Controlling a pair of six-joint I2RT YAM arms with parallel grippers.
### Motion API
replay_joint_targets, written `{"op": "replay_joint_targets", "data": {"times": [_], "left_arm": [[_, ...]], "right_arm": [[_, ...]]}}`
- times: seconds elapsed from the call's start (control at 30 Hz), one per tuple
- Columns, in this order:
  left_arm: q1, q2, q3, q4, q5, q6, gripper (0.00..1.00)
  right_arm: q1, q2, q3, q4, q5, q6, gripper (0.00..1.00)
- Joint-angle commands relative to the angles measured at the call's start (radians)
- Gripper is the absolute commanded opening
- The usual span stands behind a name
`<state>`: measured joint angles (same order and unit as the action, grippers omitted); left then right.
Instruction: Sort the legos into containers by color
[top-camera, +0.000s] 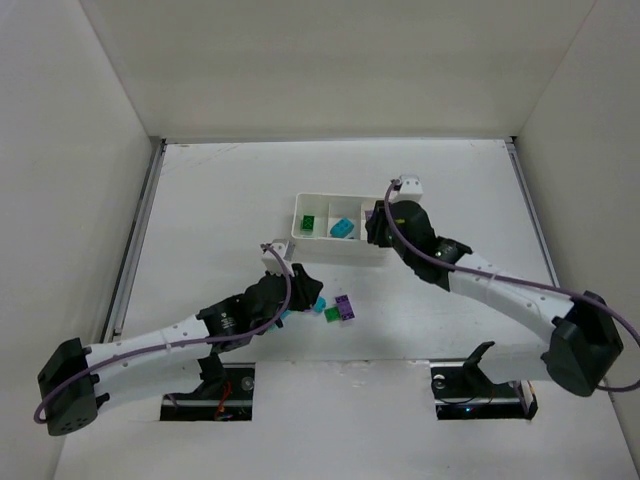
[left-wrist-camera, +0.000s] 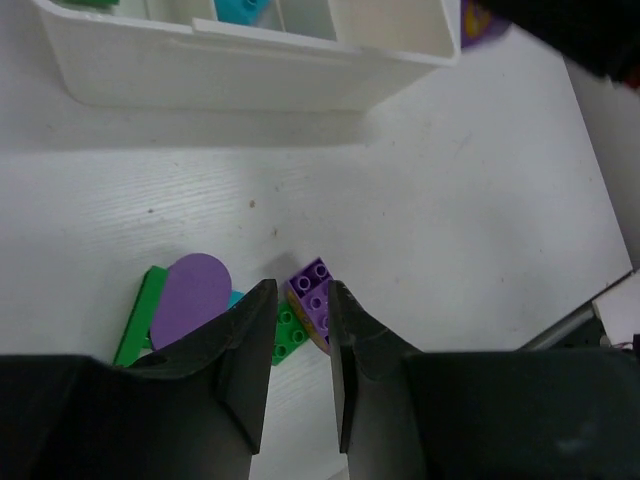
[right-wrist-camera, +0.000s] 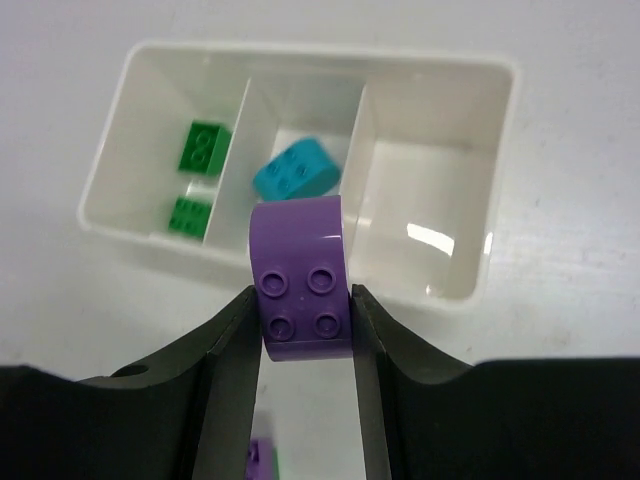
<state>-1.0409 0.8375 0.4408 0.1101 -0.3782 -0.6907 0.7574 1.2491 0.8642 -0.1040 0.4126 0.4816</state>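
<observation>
Overhead and wrist views of two robot arms sorting legos on a white table.

The right gripper (right-wrist-camera: 303, 310) is clamped on a curved purple lego (right-wrist-camera: 298, 250), studs facing the wrist camera. It hangs above the near wall of the tray (top-camera: 325, 245). The tray's long axis runs left to right across the wrist view. The right compartment (right-wrist-camera: 420, 180) lies ahead of the jaws and a little to their right; the held piece lines up nearer the divider between the middle and right compartments. Going by the colours already sorted, that compartment looks like the place for purple, so the drop likely calls for a short shift forward and right. The right arm is the nearer one to the tray.

Counted in the tray:
- Left compartment: two green legos (right-wrist-camera: 203, 147).
- Middle compartment: one teal lego (right-wrist-camera: 295, 170).
- Right compartment: none.

The left gripper (left-wrist-camera: 300, 300) is well above the loose pile, well short of the tray, with its jaws narrow. A purple brick (left-wrist-camera: 312, 295) lies on the table below the fingertips; they do not grip it.

Five loose pieces show in the left wrist view:
- That purple brick.
- A small green brick (left-wrist-camera: 288, 338) touching it.
- A purple round piece (left-wrist-camera: 195, 298).
- A green flat piece (left-wrist-camera: 140, 318).
- A sliver of teal (left-wrist-camera: 235, 297).
</observation>
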Motion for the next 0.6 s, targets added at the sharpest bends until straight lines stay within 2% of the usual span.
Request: {"op": "replay_joint_targets", "data": {"times": [0.0, 0.2, 0.57], "left_arm": [[-0.049, 0.018, -0.033, 0.075, -0.031, 0.003, 0.26], [-0.097, 0.035, -0.054, 0.100, -0.050, -0.017, 0.27], [-0.084, 0.097, -0.070, 0.100, -0.044, -0.038, 0.28]], "right_arm": [[-0.066, 0.085, 0.119, 0.121, -0.005, -0.073, 0.27], [-0.138, 0.193, 0.171, 0.128, 0.014, -0.087, 0.27], [-0.158, 0.228, 0.136, 0.155, 0.000, -0.086, 0.29]]}}
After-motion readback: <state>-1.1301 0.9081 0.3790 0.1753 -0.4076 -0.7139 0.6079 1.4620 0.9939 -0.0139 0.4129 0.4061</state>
